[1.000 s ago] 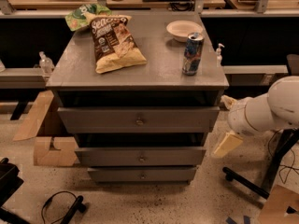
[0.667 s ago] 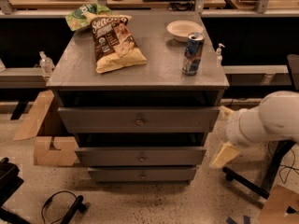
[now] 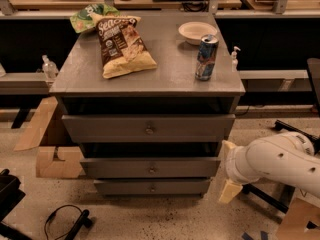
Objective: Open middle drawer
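The grey cabinet (image 3: 150, 74) has three drawers. The middle drawer (image 3: 110, 168) has a wide flat front with a small round knob (image 3: 151, 170) at its centre. It sits below the taller top drawer (image 3: 100, 129) and above the slim bottom drawer (image 3: 125, 186). None of its interior shows. My gripper (image 3: 227, 169) is at the cabinet's right side, level with the middle drawer and apart from the knob. Its cream fingers (image 3: 229, 191) are spread apart and hold nothing. The white arm (image 3: 275, 159) reaches in from the right.
On the cabinet top lie a chip bag (image 3: 122, 44), a green bag (image 3: 90, 16), a drink can (image 3: 206, 57) and a white bowl (image 3: 197, 31). Cardboard boxes (image 3: 55, 159) stand at the left on the floor. A cable (image 3: 62, 221) lies in front, with dark chair legs (image 3: 265, 196) at the right.
My arm and gripper have dropped from the level of the top drawer to that of the middle drawer and shifted slightly left. The drawers have not moved.
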